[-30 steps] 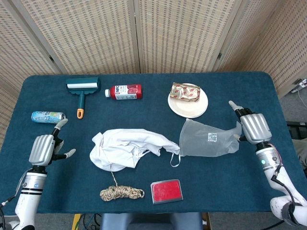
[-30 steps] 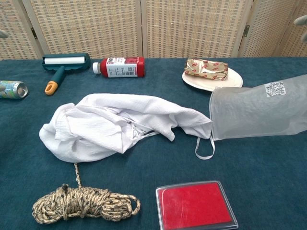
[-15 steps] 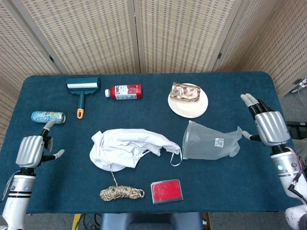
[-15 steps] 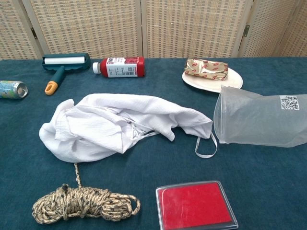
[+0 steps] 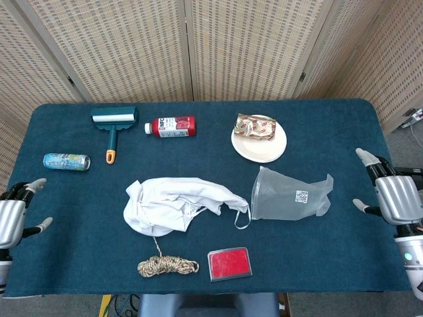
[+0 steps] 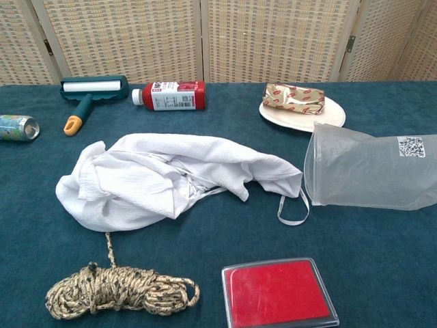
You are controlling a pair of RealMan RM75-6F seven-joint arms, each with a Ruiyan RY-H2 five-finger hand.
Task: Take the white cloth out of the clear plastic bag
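cloth: white cloth (image 5: 177, 203) lay crumpled, fully out of bag, well inboard of left hand (image 5: 13, 218)
bag: clear plastic bag (image 5: 291, 196) lay flat, nearer right hand (image 5: 395, 198)
hands: both released, fingers apart, holding nothing

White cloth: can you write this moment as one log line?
white cloth: out, on table | clear plastic bag: empty | left robot hand: open | right robot hand: open

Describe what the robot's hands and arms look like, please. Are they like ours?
Somewhat. Each hand, the left hand and the right hand, has a ribbed silver-grey metal back, dark sections in the fingers and pale grey fingertips. Below the right hand sits a white wrist with a dark ring and a small green light. Little of either arm shows, and no sleeves are visible.
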